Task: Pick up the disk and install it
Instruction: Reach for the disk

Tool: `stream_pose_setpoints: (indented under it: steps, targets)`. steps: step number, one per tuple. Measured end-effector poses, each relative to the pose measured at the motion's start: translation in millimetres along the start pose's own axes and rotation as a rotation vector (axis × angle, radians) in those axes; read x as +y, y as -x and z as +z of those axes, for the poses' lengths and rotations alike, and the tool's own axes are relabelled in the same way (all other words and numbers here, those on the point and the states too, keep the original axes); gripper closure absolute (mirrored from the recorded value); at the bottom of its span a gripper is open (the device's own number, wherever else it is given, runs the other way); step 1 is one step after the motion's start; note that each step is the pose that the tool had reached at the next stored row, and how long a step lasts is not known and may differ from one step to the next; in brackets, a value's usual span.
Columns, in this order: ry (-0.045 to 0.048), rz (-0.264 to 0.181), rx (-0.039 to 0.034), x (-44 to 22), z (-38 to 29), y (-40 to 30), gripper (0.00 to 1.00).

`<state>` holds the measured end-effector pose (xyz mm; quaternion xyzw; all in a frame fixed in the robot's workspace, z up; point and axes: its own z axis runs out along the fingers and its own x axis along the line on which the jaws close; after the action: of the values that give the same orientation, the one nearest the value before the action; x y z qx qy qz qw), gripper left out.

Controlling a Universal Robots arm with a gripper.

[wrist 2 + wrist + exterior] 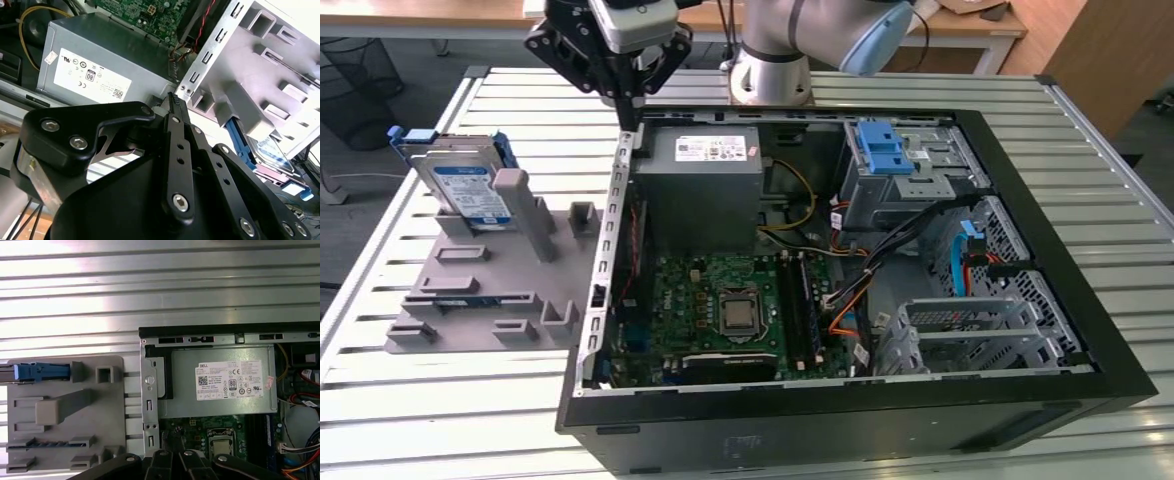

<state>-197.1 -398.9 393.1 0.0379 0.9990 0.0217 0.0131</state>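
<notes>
Clenched tight with nothing between its fingers, the gripper (631, 114) hangs over the upper corner of the open computer case (854, 425) on the exterior view's left, its joined tips pointing down at the case rim just beside the grey power supply (700, 185); whether they touch the rim I cannot tell. In the second wrist view the two black fingers (175, 145) lie pressed together along their length, ending over the edge of the power supply (100, 65). The disk (467, 190) is well apart from the gripper, outside the case on the exterior view's left, standing on edge in a slot at the far corner of a grey holder (487, 305) on the slatted metal table (440, 420), its white-and-blue label showing and its blue carrier frame around it. In the first wrist view the disk (37, 371) appears edge-on at the corner of the holder (65, 440). Inside the case the motherboard (714, 300) lies below the power supply
</notes>
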Motion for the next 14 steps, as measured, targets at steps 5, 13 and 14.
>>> stream_pose_setpoints:
  steps: [5,13,14]
  targets:
    - [0.0000,0.000,-0.0001,-0.2,0.0,-3.2,0.89]
    - [0.0000,0.000,0.0000,-0.6,-0.2,-8.5,0.89]
    - [0.0000,0.000,0.0000,-0.7,-0.2,-9.1,0.89]
